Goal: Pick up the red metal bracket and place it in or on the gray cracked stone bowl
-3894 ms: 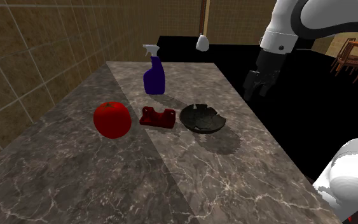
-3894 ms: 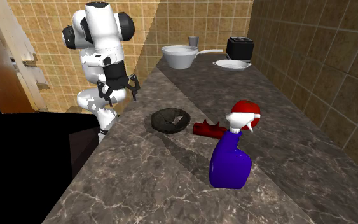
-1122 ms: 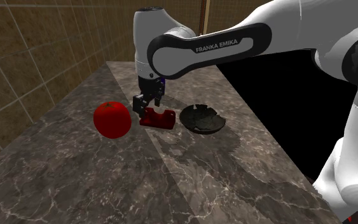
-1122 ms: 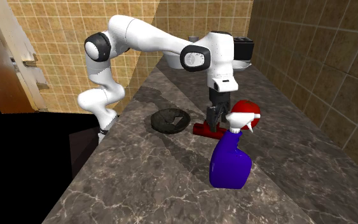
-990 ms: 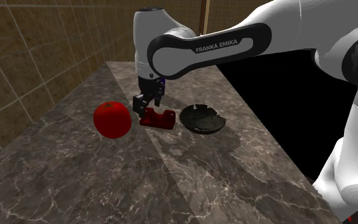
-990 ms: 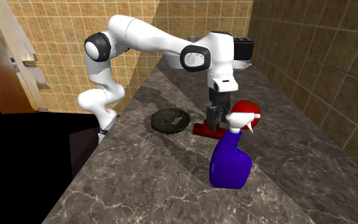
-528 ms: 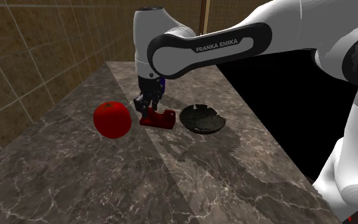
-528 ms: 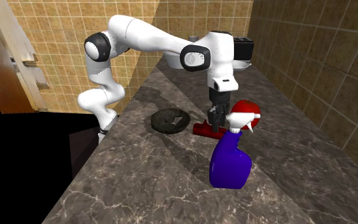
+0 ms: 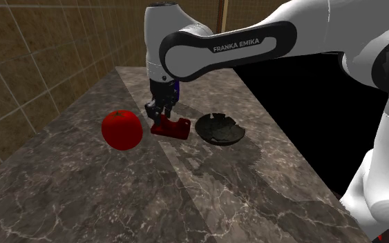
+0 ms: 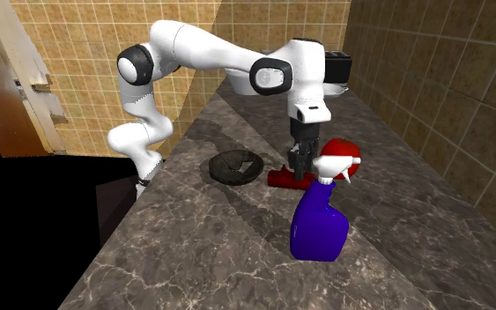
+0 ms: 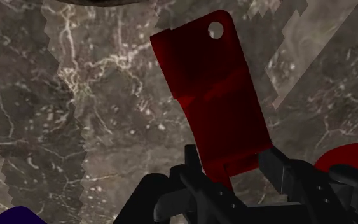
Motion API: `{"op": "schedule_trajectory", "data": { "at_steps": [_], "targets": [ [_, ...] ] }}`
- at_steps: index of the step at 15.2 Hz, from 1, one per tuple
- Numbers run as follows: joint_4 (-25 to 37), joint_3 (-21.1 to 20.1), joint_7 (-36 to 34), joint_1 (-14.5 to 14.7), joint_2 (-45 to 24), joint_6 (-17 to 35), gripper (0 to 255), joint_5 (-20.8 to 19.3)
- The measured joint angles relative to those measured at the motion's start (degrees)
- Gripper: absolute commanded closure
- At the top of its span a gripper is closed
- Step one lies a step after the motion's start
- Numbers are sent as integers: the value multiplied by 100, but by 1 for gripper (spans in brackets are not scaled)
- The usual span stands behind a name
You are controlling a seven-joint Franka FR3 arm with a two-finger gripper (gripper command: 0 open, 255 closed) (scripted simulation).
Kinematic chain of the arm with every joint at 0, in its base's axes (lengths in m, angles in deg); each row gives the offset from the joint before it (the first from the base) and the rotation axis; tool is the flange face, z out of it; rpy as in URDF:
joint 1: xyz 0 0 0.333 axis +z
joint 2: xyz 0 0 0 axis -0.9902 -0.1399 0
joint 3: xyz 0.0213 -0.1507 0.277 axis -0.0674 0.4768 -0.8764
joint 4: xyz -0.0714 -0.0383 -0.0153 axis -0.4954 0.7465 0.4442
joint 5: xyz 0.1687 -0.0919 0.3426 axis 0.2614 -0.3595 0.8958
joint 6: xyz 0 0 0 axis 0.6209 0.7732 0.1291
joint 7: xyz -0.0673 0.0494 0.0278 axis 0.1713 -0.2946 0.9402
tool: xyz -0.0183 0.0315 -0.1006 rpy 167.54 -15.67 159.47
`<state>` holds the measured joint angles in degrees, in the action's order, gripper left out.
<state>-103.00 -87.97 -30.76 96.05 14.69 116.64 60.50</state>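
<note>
My pincer [image 11: 234, 168] is clenched on the bracket [image 11: 212, 95], gripping the end farthest from the bowl [image 9: 220, 129]. The bracket sits low at the desk [image 9: 255, 179], just beside the bowl. Its long axis runs from my pincer roughly toward the bowl, holed end leading. I judge the carry to be short: lift, then travel along that axis until the bracket hangs over the bowl.

On the desk [image 9: 206, 186], in the shoulder view, the bracket [image 9: 177, 129] lies between the tomato [image 9: 122, 129] on its left and the bowl [image 9: 220, 129] on its right; the spray bottle [image 10: 319, 220] stands behind it.
</note>
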Motion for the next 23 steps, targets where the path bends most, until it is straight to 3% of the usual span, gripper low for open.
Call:
{"op": "schedule_trajectory", "data": {
  "at_steps": [6, 7, 9, 13, 15, 23],
  "targets": [
    [481, -10, 41, 27, -6, -455, 255, 8],
    [482, -11, 41, 27, -5, -455, 0, 8],
    [236, -18, 149, -68, 151, -321, 0, 165],
    [-1357, 49, 1197, -618, 1233, 463, 0, 1516],
    [-1765, 126, 1603, -717, 1473, 666, 0, 1989],
    [-2224, 101, 1711, -690, 1391, 1222, 0, 2126]
  ]
}}
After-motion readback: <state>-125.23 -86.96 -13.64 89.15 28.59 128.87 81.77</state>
